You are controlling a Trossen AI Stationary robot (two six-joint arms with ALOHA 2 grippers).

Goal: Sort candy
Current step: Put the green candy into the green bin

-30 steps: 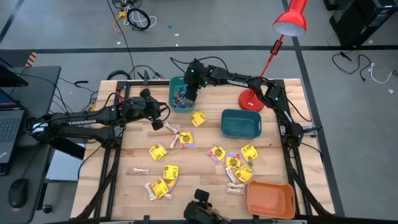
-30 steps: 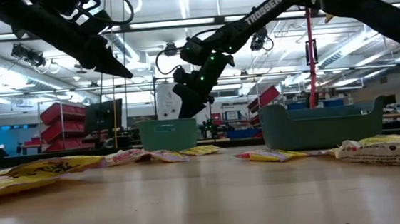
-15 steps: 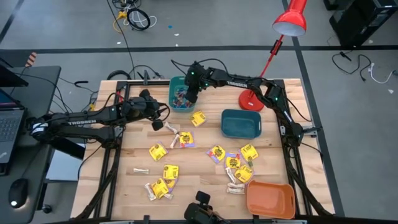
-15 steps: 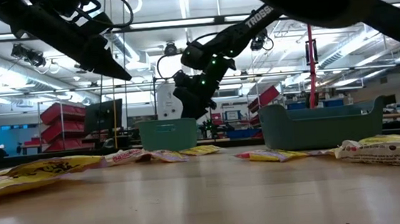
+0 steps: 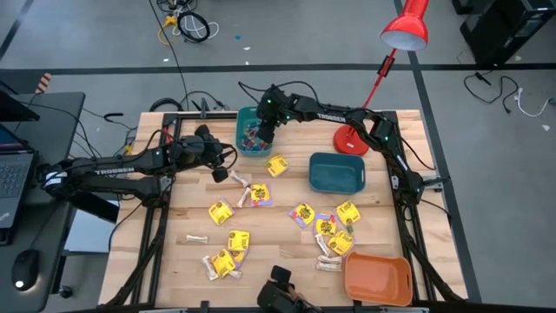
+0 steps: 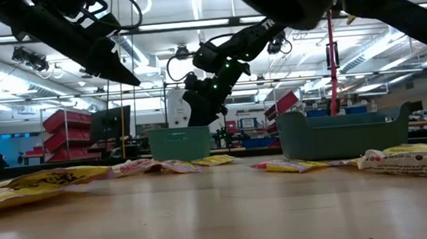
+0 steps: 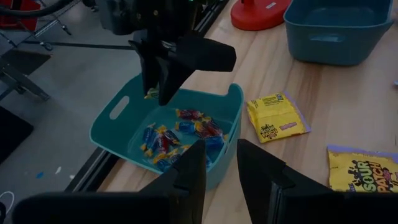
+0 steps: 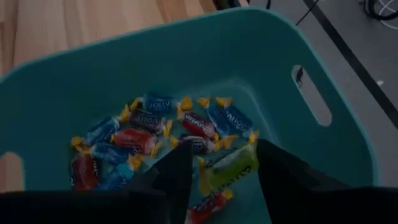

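In the high view the right gripper (image 5: 267,132) hangs over the small teal plastic bin (image 5: 242,142) at upper centre, its fingers parted around a green wrapped candy (image 8: 229,168); this looks like the drop step; next it should lift clear toward the yellow square packets (image 5: 221,211); the left gripper (image 5: 219,171) waits just left, half-parted and empty.

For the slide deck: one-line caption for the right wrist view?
Right gripper above the teal bin, fingers apart, a green wrapped candy between them over the small wrapped candies.
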